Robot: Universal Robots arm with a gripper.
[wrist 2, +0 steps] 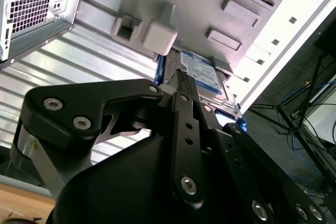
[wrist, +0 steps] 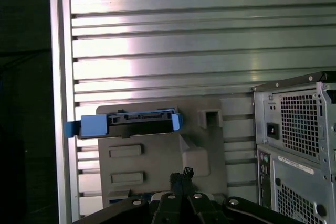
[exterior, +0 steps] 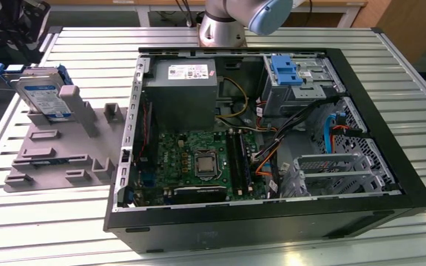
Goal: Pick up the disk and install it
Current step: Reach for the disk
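Note:
The disk (exterior: pixel 41 95) stands tilted on edge in the grey fixture block (exterior: pixel 57 149) at the exterior view's left, its white-and-blue label facing out and its blue bracket around it. In the first wrist view I see the disk (wrist: pixel 128 121) edge-on as a blue bar across the far end of the fixture (wrist: pixel 152 156). My gripper (wrist: pixel 182 174) hangs well above the fixture, apart from the disk, its black fingertips together with nothing between them. In the second wrist view the gripper (wrist 2: pixel 179 74) overlaps the disk (wrist 2: pixel 202 72), which stands in the fixture (wrist 2: pixel 210 3).
An open computer case (exterior: pixel 412 188) lies on the slatted metal table (exterior: pixel 65 221), with a motherboard, a power supply and a blue-tabbed drive bay (exterior: pixel 285 69) inside. Its rear panel (wrist: pixel 299 140) stands beside the fixture. The arm's base (exterior: pixel 224 25) is behind the case.

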